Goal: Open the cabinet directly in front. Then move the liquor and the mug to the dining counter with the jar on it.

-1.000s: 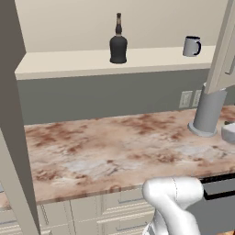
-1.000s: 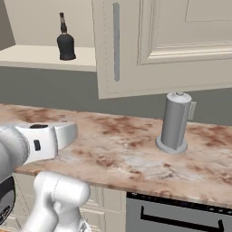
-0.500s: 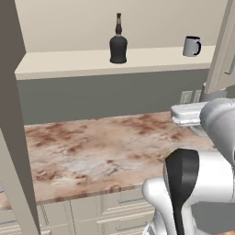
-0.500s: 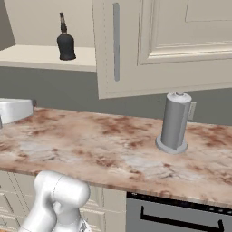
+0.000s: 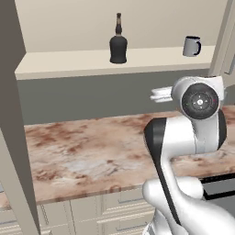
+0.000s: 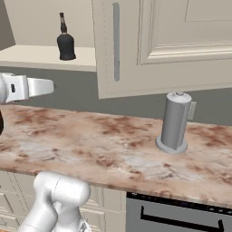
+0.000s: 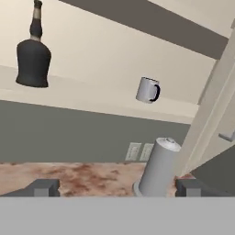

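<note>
The cabinet [image 5: 114, 32] in front of me stands open, its cream shelf bare but for two things; one raised-panel door [image 6: 158, 45] hangs swung out to my right, its long grey bar handle [image 6: 116, 41] upright near its free edge. Under the shelf runs a grey wall, and below that the marble counter [image 5: 87, 156] over cream drawers [image 5: 114, 206]. My arm [image 5: 193, 133] rises over the counter's right part, elbow high, forearm reaching toward the wall.

A tall grey domed canister [image 6: 174, 122] stands upright on the counter below the open door, near the wall outlets [image 7: 140, 151].

The liquor [image 5: 118, 45] stands upright on the shelf, left of its middle. The mug [image 5: 191, 46] sits well apart from it, near the shelf's right end, its dark handle pointing right.

My gripper [image 7: 114, 187] is wide open and holds nothing; its two dark fingertips [image 7: 43, 187] stand far apart in the hand view, with the canister between them farther off, and both bottle and mug above.
</note>
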